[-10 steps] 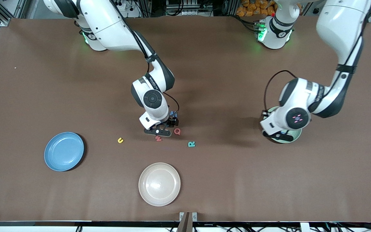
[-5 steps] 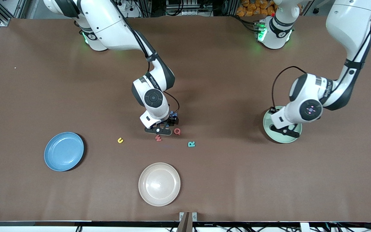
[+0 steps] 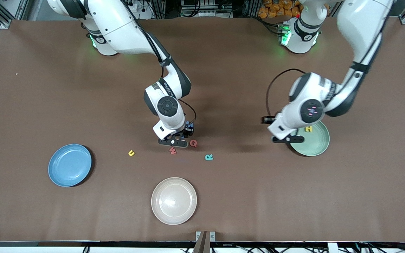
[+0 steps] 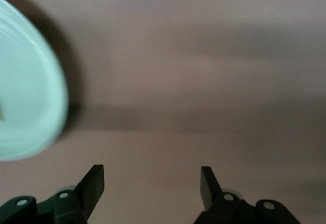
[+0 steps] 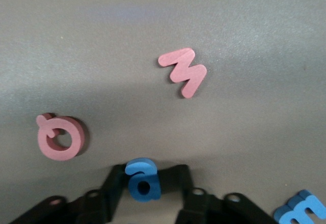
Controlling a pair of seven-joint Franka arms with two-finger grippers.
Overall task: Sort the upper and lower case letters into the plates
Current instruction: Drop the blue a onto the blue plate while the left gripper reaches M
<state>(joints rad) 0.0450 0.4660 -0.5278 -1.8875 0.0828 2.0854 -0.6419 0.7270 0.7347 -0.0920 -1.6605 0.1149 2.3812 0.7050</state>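
Observation:
My right gripper point(image 3: 173, 142) is down at the table among the loose letters, closing on a blue lowercase a point(image 5: 144, 182) that sits between its fingers. Close by lie a pink w point(image 3: 173, 150), a pink Q point(image 3: 193, 143), a teal R point(image 3: 209, 157) and a yellow u point(image 3: 131, 153). The mint green plate point(image 3: 316, 144) holds a yellow H point(image 3: 308, 129). My left gripper point(image 3: 288, 139) hangs open and empty over the plate's edge, on the side toward the table's middle. The blue plate point(image 3: 70, 165) stands empty toward the right arm's end.
A beige plate point(image 3: 174, 200) sits near the front edge, nearer the camera than the letters. Another blue letter point(image 5: 300, 211) lies beside my right gripper. In the left wrist view the mint plate point(image 4: 25, 107) lies beside bare brown table.
My left gripper opened over the mint plate, left the yellow H there and swung toward the table's middle. My right gripper began closing on the blue a.

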